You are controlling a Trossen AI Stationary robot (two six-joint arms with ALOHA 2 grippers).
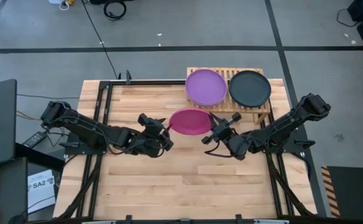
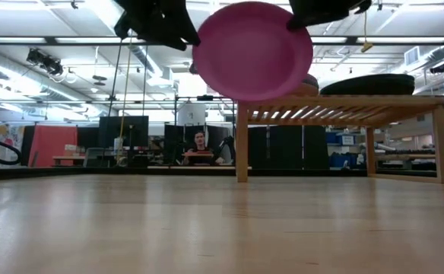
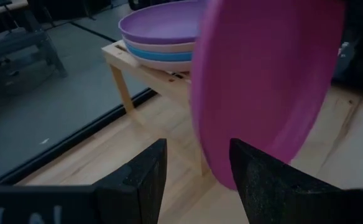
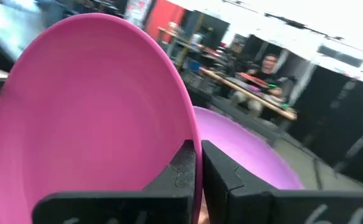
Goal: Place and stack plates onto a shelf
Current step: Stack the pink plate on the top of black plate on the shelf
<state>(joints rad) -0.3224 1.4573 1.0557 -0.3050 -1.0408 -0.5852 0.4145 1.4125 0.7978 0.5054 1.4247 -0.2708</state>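
I see my right gripper (image 1: pixel 214 132) pinching the pink plate (image 1: pixel 190 121) aloft beside the shelf (image 1: pixel 262 111), left gripper (image 1: pixel 161 129) spread nearby.

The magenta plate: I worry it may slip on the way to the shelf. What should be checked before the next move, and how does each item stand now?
1. Right tool pinching the magenta plate at its rim: ok, fingers shut on the edge.
2. Left tool clear of the plate: ok, its fingers are open and the plate stands beyond them, not between them.
3. Plate clear of the tabletop: ok, it hangs in the air, tilted.
4. Purple plate stack on the shelf ready to receive: ok, top is bare.
5. Black plate out of the path: ok, it lies beside the purple stack.
6. Grip firm enough: cannot tell.
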